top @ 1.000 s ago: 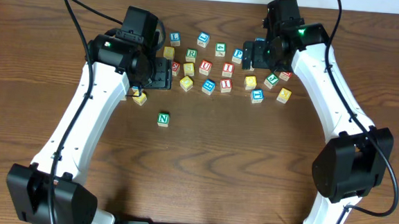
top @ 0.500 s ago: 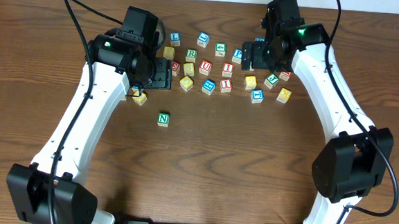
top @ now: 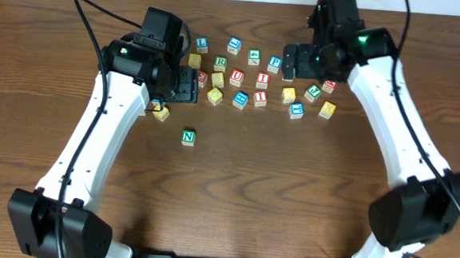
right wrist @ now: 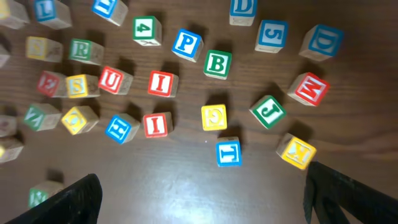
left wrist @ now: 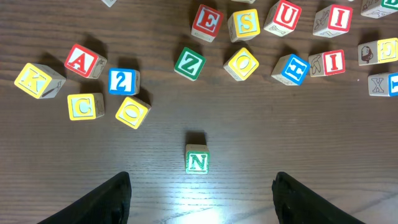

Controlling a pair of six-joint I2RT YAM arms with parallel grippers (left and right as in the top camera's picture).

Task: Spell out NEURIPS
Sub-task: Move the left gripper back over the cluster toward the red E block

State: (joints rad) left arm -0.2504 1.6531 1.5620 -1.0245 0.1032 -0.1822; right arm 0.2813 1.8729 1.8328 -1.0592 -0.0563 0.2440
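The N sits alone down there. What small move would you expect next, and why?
Probably the left hand reaches for the red E cube: the N cube stands alone, E comes next in the word, and that open hand is the nearer one.

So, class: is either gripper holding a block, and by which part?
Nothing is held. The left gripper is open, with the N cube lying untouched ahead of it; the right gripper is open and empty too.
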